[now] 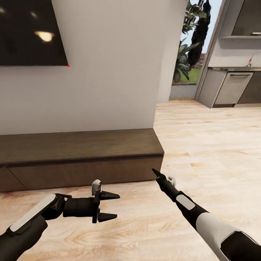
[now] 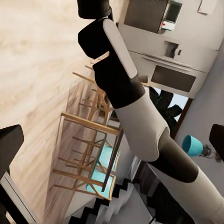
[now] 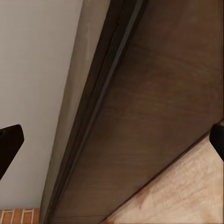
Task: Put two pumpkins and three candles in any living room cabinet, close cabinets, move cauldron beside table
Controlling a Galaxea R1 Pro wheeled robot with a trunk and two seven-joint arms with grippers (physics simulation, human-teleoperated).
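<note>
Cabinet (image 1: 81,159), long, dark brown and seemingly closed, sits low against the white wall (image 1: 108,72) just ahead of both empty end effectors, the left end effector (image 1: 108,206) spread open over the wood floor (image 1: 203,137), the right end effector (image 1: 156,173) probably open, the cabinet's far end cut off under a black screen (image 1: 30,30).

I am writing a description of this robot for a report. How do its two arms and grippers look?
Both arms are matte black with white-grey shell panels. The left gripper has a black body, two pointed black fingers and a small grey-white block on top. The right gripper is black, slim and ends in a point.
</note>
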